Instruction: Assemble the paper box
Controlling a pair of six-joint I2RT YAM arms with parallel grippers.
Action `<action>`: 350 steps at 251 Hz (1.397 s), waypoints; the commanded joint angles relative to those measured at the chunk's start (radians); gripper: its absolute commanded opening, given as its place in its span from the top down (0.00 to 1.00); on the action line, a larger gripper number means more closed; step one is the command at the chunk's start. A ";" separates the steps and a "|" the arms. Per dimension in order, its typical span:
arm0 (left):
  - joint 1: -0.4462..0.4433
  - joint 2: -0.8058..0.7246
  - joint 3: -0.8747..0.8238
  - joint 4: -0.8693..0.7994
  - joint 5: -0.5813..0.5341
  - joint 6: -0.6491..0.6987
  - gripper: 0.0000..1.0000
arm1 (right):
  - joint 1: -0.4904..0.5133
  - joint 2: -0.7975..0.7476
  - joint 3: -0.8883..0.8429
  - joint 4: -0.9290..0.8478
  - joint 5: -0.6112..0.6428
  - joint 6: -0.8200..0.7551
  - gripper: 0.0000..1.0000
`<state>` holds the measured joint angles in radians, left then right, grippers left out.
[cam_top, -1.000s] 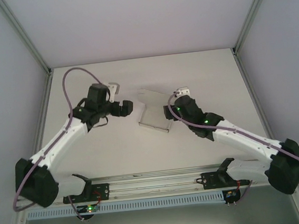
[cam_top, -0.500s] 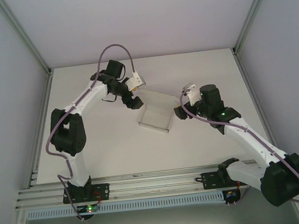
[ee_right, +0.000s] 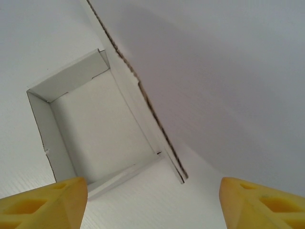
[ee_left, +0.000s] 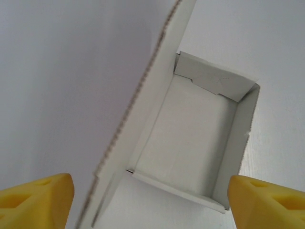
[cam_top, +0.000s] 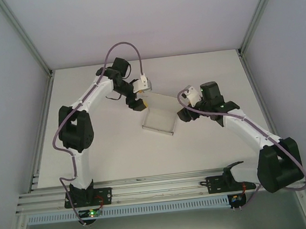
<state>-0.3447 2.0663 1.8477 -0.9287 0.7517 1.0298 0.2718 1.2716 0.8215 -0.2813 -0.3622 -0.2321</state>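
Where the paper box (cam_top: 158, 120) sits: middle of the desk (cam_top: 102, 152), somewhat toward the far edge, between the two arms.
Tray: formed. The base lies flat and the low side walls stand upright around it, seen from both wrist cameras.
Lid (cam_top: 160, 100): not closed. This large panel rises tilted from the tray's far long wall, leaving the interior exposed and empty.
Left gripper (cam_top: 135, 102): jaws spread wide, holding nothing. It hovers near the lid's left end; its yellow pads (ee_left: 35, 200) show on either side of the tray, touching nothing.
Right gripper (cam_top: 184, 114): jaws spread wide, holding nothing. It hovers just beside the tray's right end.
Progress (judged): well advanced, since the tray is erected.
Remaining (judged): fold the lid down over the tray and tuck its free edge in.
Caution: thin card creases easily, so press along the hinge line.
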 commanded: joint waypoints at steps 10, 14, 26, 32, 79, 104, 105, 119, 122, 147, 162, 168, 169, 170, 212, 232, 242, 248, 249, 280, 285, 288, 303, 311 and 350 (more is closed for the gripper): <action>0.012 0.071 0.087 -0.090 0.006 0.054 0.21 | -0.033 0.054 0.043 -0.006 -0.046 -0.037 0.28; 0.011 0.077 0.098 -0.101 0.003 0.055 0.22 | -0.036 0.061 0.046 -0.005 -0.049 -0.036 0.29; 0.011 0.094 0.116 -0.120 -0.007 0.057 0.22 | -0.046 0.084 0.057 -0.011 -0.060 -0.036 0.29; 0.012 0.100 0.122 -0.127 -0.010 0.061 0.22 | -0.051 0.095 0.063 -0.014 -0.066 -0.037 0.30; 0.010 0.104 0.119 -0.119 -0.033 0.058 0.44 | -0.062 0.151 0.094 -0.024 -0.107 -0.055 0.41; 0.010 0.103 0.119 -0.118 -0.043 0.054 0.54 | -0.062 0.161 0.105 -0.025 -0.118 -0.056 0.48; 0.010 0.102 0.119 -0.118 -0.044 0.052 0.55 | -0.062 0.161 0.105 -0.025 -0.119 -0.056 0.48; 0.007 0.103 0.121 -0.116 -0.050 0.043 0.61 | -0.062 0.163 0.107 -0.024 -0.128 -0.054 0.53; 0.006 0.101 0.120 -0.116 -0.049 0.043 0.63 | -0.062 0.162 0.107 -0.024 -0.130 -0.054 0.54; 0.004 0.100 0.120 -0.116 -0.055 0.037 0.73 | -0.062 0.163 0.108 -0.027 -0.129 -0.043 0.65; 0.003 0.098 0.118 -0.125 -0.055 0.040 0.78 | -0.062 0.161 0.111 -0.039 -0.137 -0.052 0.72; 0.003 0.095 0.115 -0.129 -0.055 0.044 0.79 | -0.061 0.160 0.109 -0.042 -0.148 -0.062 0.73; 0.003 0.094 0.114 -0.129 -0.056 0.045 0.79 | -0.061 0.159 0.109 -0.042 -0.150 -0.063 0.74; 0.003 0.094 0.113 -0.130 -0.056 0.045 0.80 | -0.062 0.159 0.109 -0.042 -0.153 -0.064 0.74; -0.006 0.073 0.084 -0.107 -0.071 0.036 0.88 | -0.060 0.156 0.099 -0.025 -0.231 -0.079 0.78; -0.013 0.068 0.077 -0.101 -0.077 0.035 0.92 | -0.054 0.159 0.099 -0.025 -0.257 -0.101 0.77; -0.016 0.066 0.077 -0.103 -0.077 0.037 0.93 | -0.053 0.162 0.102 -0.026 -0.257 -0.107 0.77; -0.017 0.066 0.077 -0.104 -0.078 0.038 0.93 | -0.054 0.164 0.103 -0.027 -0.257 -0.108 0.77; -0.017 0.066 0.077 -0.103 -0.078 0.038 0.93 | -0.053 0.165 0.103 -0.027 -0.258 -0.108 0.77; -0.025 0.061 0.074 -0.107 -0.084 0.038 0.95 | -0.051 0.178 0.104 -0.025 -0.276 -0.135 0.74; -0.025 0.060 0.074 -0.109 -0.085 0.038 0.95 | -0.051 0.180 0.105 -0.026 -0.278 -0.142 0.74; -0.025 0.059 0.073 -0.107 -0.086 0.038 0.96 | -0.051 0.182 0.105 -0.026 -0.280 -0.144 0.74; -0.027 0.055 0.071 -0.102 -0.089 0.033 0.97 | -0.052 0.189 0.105 -0.018 -0.281 -0.144 0.74; -0.027 0.053 0.071 -0.105 -0.089 0.038 0.98 | -0.051 0.194 0.107 -0.019 -0.283 -0.151 0.74; -0.036 0.039 0.060 -0.081 -0.101 0.010 1.00 | -0.049 0.225 0.124 -0.016 -0.260 -0.127 0.79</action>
<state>-0.3557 2.1513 1.9263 -1.0142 0.6640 1.0698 0.2119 1.4658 0.9092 -0.3031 -0.5743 -0.3557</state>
